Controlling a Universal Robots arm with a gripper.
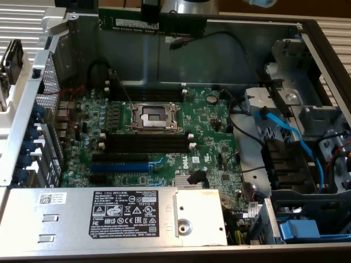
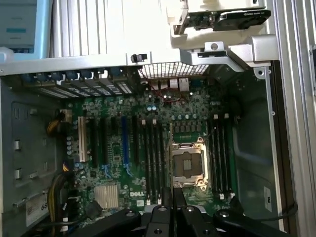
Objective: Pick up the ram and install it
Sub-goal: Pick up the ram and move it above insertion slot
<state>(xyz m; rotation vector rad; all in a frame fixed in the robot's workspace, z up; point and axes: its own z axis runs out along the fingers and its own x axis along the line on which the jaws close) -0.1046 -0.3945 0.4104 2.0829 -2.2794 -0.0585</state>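
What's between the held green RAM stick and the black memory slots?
The grey metal case wall. The gripper holds the dark green ram stick above the grey metal case wall; the long black memory slots lie uncovered and empty. A thin black cable runs along that wall, clear of the slots.

Place: a computer-hardware bench in a lab or a workshop; I cannot tell which of the two.
What I work over: an open desktop computer case (image 1: 236, 60), lying flat with its insides facing up at me.
Inside it: a green motherboard (image 1: 211, 126) with a bare processor socket (image 1: 153, 116), black memory slots (image 1: 145, 143), blue cables (image 1: 285, 131) and a grey power supply (image 1: 33, 219) bearing a printed rating label (image 1: 129, 216).
What carries it: a ribbed metal surface (image 2: 89, 29), which I see beyond the case's edges.
Look of it: bare sheet metal, exposed circuitry and loose wiring.
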